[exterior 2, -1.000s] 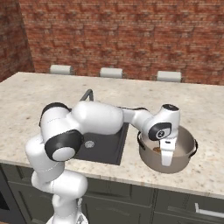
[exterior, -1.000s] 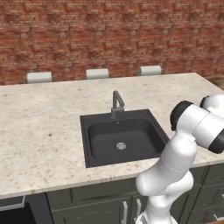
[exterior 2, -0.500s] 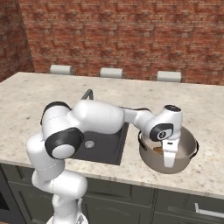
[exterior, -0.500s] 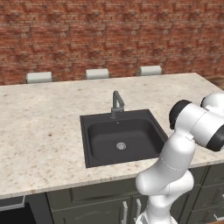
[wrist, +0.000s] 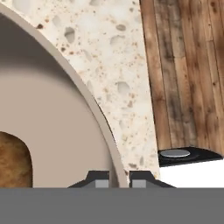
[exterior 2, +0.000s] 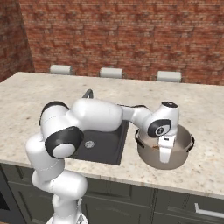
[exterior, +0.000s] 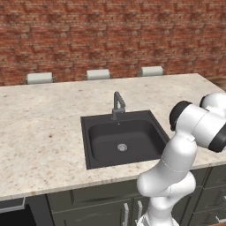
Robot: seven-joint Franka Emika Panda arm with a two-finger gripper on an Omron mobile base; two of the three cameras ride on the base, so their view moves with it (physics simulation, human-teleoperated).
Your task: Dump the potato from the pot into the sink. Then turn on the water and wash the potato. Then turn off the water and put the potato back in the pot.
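Observation:
The grey pot [exterior 2: 175, 151] stands on the counter just right of the black sink [exterior: 95, 145]. My gripper [exterior 2: 165, 158] reaches down over the pot's near rim. In the hand view my gripper [wrist: 119, 178] has one fingertip [wrist: 98, 178] inside the wall of the pot [wrist: 52, 113] and the other outside, shut on the rim. The orange-brown potato [wrist: 12, 164] lies on the pot's floor at the lower left of that view. The sink holds only its silver drain [exterior: 122, 147], and no water runs from the faucet [exterior: 117, 105].
The speckled counter [wrist: 109, 52] ends close to the pot, with wooden floor [wrist: 188, 65] beyond its edge. Three white bar stools [exterior: 98, 74] sit along the brick wall. My arm crosses the sink's right side [exterior 2: 105, 146] in the right base view.
The fingers have closed in from wide open onto the pot's rim. The arm and the pot have hardly moved.

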